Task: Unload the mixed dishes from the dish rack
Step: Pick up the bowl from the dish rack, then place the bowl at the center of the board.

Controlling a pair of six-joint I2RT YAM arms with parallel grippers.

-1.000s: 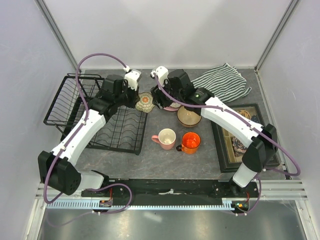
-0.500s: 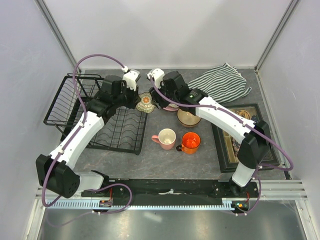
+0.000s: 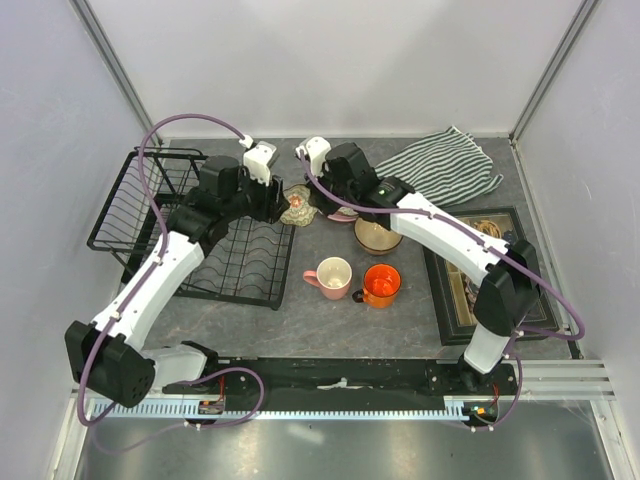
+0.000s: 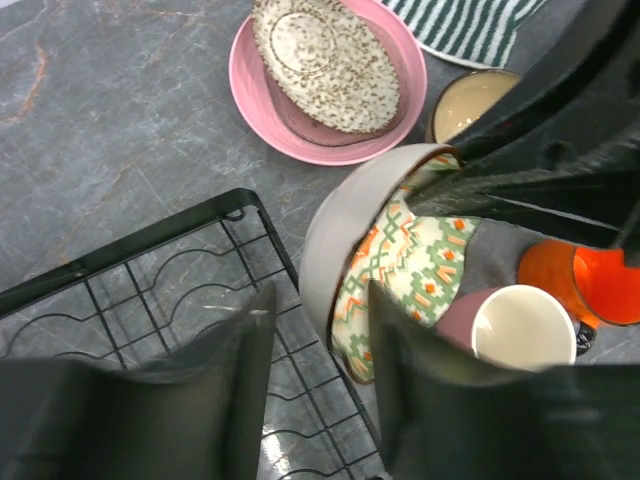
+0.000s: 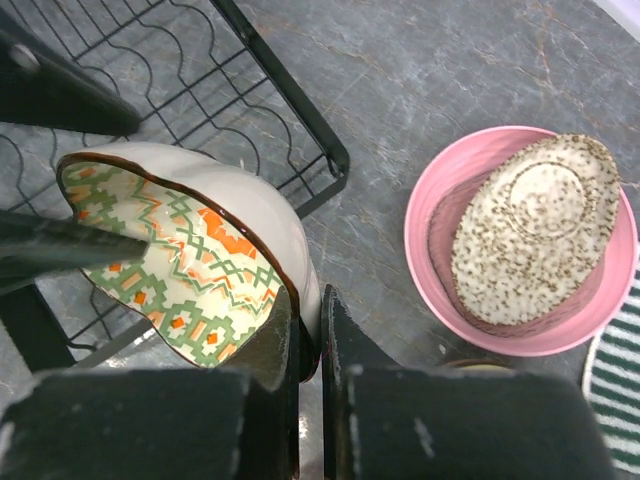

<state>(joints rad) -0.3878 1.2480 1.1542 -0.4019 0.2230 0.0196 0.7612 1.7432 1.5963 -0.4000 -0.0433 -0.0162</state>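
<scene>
Bowl transfer beside dish rack (image 5: 290, 100): R gripper (image 5: 308, 340) pinches rim of small floral bowl (image 5: 190, 270); L gripper (image 4: 320, 330) spread, apparently clear. Next, we judge: lower onto bare worktop (image 5: 420, 70).

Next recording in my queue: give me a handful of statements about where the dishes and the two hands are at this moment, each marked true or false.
1. The right hand is pinched shut on the rim of the small floral bowl. True.
2. The oval dish lies in the dish rack. False: it lies on the pink plate, out on the table.
3. The pink mug and the orange mug stand on the table, outside the rack. True.
4. The tan-brown bowl sits in the rack's basket section. False: it stands on the table beside the pink plate.
5. The left hand has its fingers apart. True.
</scene>
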